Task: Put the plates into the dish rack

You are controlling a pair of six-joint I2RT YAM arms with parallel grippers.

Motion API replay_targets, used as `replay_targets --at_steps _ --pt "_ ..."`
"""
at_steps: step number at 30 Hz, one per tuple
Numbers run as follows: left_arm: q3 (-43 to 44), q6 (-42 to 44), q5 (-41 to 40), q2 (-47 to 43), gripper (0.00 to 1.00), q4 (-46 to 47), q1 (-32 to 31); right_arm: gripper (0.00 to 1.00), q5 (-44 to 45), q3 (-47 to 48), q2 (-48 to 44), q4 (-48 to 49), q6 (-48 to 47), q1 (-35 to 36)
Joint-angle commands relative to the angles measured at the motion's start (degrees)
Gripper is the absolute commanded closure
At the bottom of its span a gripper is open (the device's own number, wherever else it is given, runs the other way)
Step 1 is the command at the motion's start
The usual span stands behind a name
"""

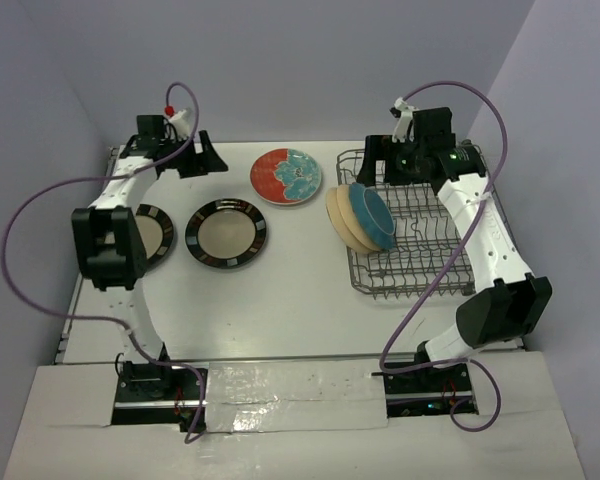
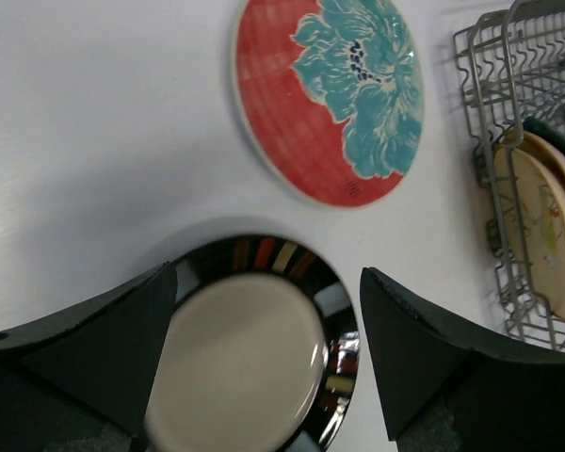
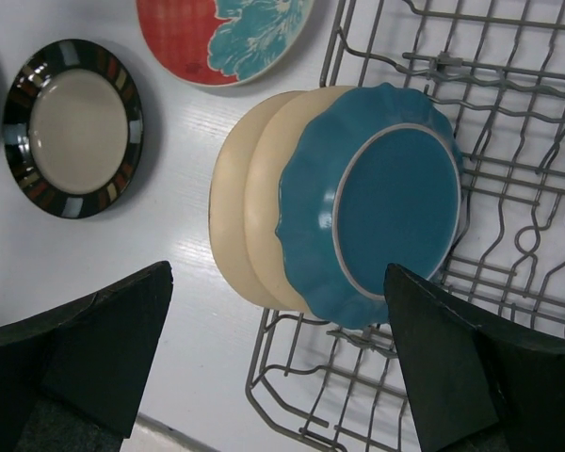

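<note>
Three plates are already stood on edge at the left end of the dish rack (image 1: 425, 235): two beige plates (image 3: 237, 217) and, just to their right, a teal plate (image 3: 391, 202). All are leaned the same way, so that they are propped by the tines instead of sliding flat. Three more are seen lying flat on the table (image 1: 280, 300), left of the rack. A red plate (image 1: 286, 176) with a blue flower is set at the far side, nearest the rack. A striped-rim plate (image 1: 226, 234) lies nearer and to its left, and a second striped-rim plate (image 1: 152, 232), farther left, is partly hidden under the left arm. The left gripper (image 2: 266, 278) is held above the table at the far side, jaws spread wide with nothing between them. In its wrist view the first striped-rim plate is framed between the fingers, but the red plate is judged the likely next pick. The right gripper (image 3: 278, 273) is likewise spread and empty, poised over the far left part of the rack with the loaded plates in sight, perhaps placed there to steady an incoming plate. The task is judged about half done.
</note>
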Motion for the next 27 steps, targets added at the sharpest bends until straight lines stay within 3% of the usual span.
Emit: replay_targets --at_steps 1,8,19,27 --pt "8.0 -9.1 7.6 7.6 0.14 6.4 -3.4 0.0 -7.5 -0.2 -3.3 2.0 0.9 -2.1" --pt "17.8 -19.8 10.3 24.1 0.24 13.8 -4.3 0.0 -8.7 -1.4 -3.8 2.2 1.1 -5.1" --pt "21.6 -27.7 11.5 33.5 0.34 19.4 -7.1 0.0 -8.5 -1.3 -2.2 2.0 1.2 -6.1" --pt "26.9 -33.5 10.6 38.9 0.5 16.5 -8.2 0.0 -8.3 -0.6 -1.6 1.6 1.4 -6.4"
